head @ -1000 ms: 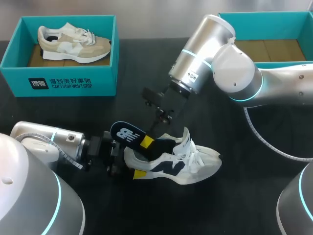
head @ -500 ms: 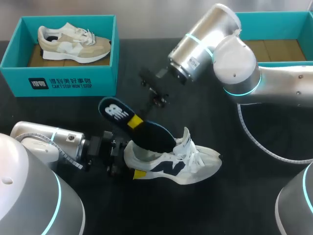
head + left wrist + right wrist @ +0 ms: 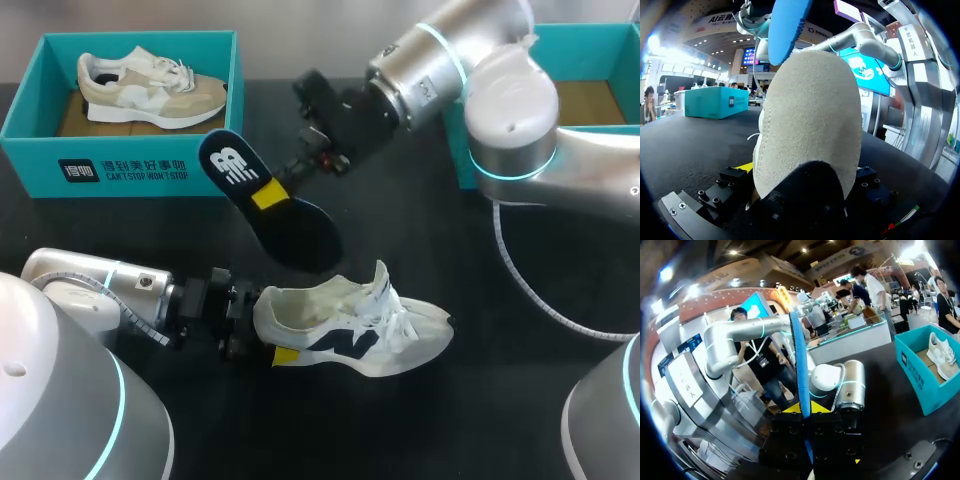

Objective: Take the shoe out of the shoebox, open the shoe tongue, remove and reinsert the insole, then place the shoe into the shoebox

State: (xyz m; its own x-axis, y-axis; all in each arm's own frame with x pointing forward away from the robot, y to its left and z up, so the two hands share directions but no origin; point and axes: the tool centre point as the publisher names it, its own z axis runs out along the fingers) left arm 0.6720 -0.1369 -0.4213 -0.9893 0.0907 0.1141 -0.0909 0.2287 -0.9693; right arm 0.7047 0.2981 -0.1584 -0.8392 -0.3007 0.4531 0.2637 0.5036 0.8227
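Head view, right pincer clamps flat dark insole, left pincer clamps cream mesh shoe

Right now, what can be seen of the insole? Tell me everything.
The insole is a thin, foam-like piece, dark on top with a white logo at the heel end and blue on the other face. The right hand is shut on its middle, one finger on each face. It hangs tilted in the air, toe end nearest the opening of the white shoe, and seems to touch nothing else.
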